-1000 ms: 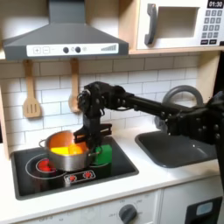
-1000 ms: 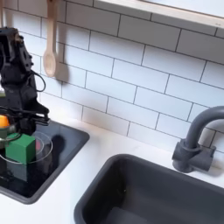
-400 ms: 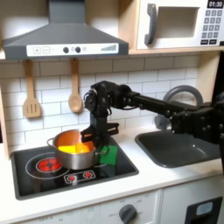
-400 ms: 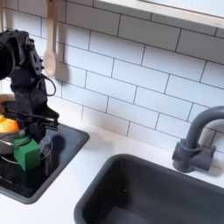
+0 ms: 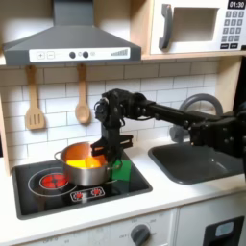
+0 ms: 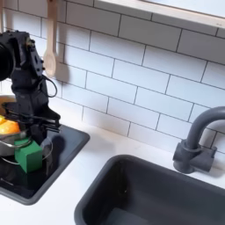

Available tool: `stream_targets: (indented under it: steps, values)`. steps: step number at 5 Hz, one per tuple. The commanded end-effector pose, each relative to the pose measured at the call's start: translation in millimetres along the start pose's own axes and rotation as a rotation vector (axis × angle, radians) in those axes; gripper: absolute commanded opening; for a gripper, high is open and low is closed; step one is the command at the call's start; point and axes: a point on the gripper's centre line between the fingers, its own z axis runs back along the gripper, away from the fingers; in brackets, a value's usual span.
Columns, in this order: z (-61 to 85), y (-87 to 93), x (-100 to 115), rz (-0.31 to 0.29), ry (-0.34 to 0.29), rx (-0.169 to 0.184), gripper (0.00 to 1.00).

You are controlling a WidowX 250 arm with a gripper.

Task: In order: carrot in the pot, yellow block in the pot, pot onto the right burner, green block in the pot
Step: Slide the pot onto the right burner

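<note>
Shiny round steel pot (image 5: 85, 165) beside the matte green block (image 6: 28, 156); black fingers (image 5: 105, 149) pinching pot's rim.

first exterior view frontal, wide; second exterior view closer, angled; both share stove (image 5: 82, 187)

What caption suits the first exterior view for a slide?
Robot end effector at the rim of the pot on the toy stove, green block beside it.
</note>
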Motion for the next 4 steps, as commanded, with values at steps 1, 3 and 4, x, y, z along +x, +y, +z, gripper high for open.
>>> stream_targets:
  steps: [1,3,4]
  values:
    - [-0.1,-7.0,-1,-0.019,-0.002,0.000,0.00]
    - [11.5,-1.4,-2,0.016,-0.035,-0.001,1.00]
    - [19.2,-3.2,1,0.016,-0.055,-0.003,1.00]
